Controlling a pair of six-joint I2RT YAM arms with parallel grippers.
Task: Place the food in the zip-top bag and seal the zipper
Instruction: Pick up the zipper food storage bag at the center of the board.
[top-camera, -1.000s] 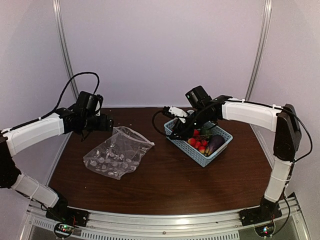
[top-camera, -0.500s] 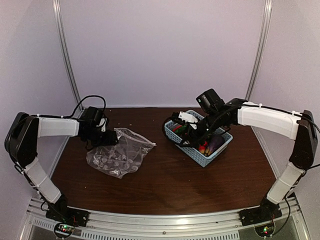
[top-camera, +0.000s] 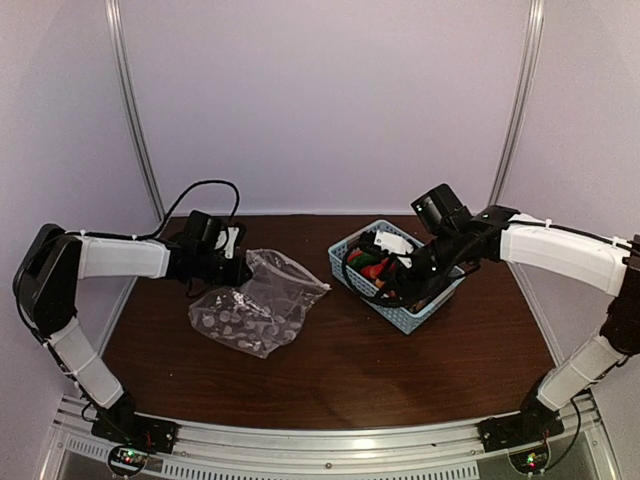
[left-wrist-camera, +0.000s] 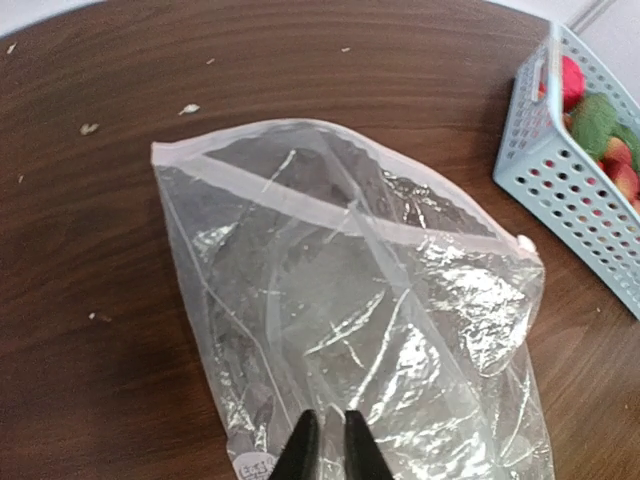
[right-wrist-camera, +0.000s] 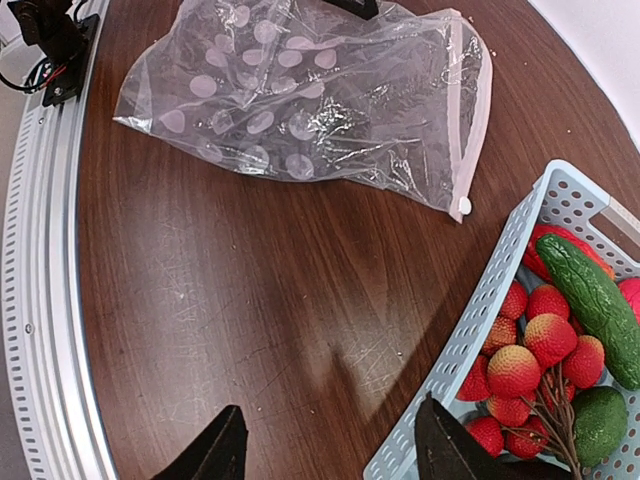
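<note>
Clear, crinkly plastic printed with pale round spots: the zip-top bag (top-camera: 262, 305) lies flat on the dark wood bench (top-camera: 340, 360), left of centre and well apart from the light blue slotted basket (top-camera: 400, 315). The zipper (left-wrist-camera: 330, 205) runs as a thin pale strip across the bag's mouth, which faces away from the left arm (top-camera: 120, 257). Nothing can be seen inside the bag.

The left jaws are drawn nearly together over the bag's side edge, near the mouth, their dark fingertips (left-wrist-camera: 303, 445) a sliver apart. They seem to pinch a fold of the plastic, though the wrist view cuts off too low to be certain.

The right jaws stand wide, one finger (right-wrist-camera: 225, 445) over bare bench and the other (right-wrist-camera: 440, 440) at the basket's near corner, holding nothing.

All the food in view is in the basket: a cluster of red strawberries (right-wrist-camera: 515, 370), a green cucumber (right-wrist-camera: 590, 290) lying along the far side, and a rounder green piece (right-wrist-camera: 600, 420) beside them.
</note>
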